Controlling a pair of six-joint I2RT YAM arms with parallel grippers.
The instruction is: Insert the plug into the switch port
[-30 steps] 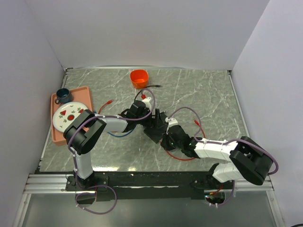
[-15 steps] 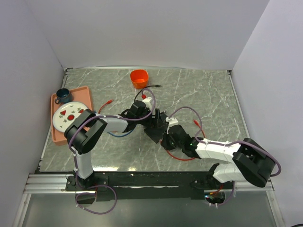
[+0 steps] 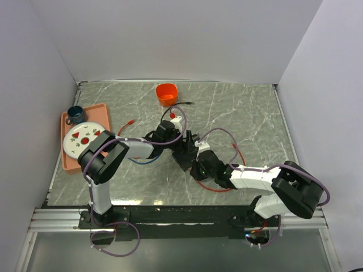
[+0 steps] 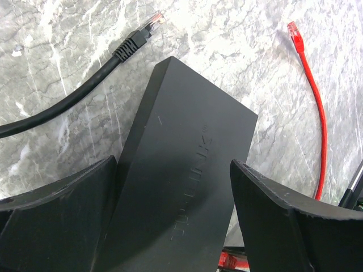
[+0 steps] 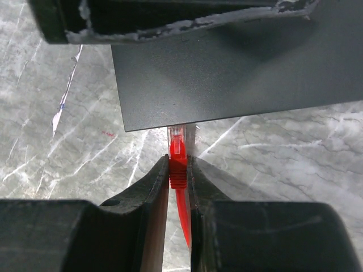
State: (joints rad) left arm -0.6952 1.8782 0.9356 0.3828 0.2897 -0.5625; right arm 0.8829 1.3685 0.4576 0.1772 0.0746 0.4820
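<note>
The switch is a flat matte-black box (image 3: pixel 184 154) (image 4: pixel 187 141) in the middle of the table. My left gripper (image 3: pixel 180 140) (image 4: pixel 173 164) straddles it, jaws wide, a finger against each long side. My right gripper (image 3: pixel 199 165) (image 5: pixel 178 161) is shut on the red plug (image 5: pixel 177 148), held level at the box's near edge (image 5: pixel 244 73). The plug's clear tip reaches under that edge, at the switch port. The port opening itself is hidden by the box's top face.
A black cable (image 4: pixel 85 93) with its own plug lies behind the box. The red cable's other end (image 4: pixel 293 28) lies to the right. An orange cup (image 3: pixel 166 93) stands at the back. A pink tray (image 3: pixel 67 161) at the left holds a plate and a blue cup (image 3: pixel 75 114).
My right gripper has moved a little left, carrying the red plug up to the box's edge. The left jaws have narrowed slightly onto the box.
</note>
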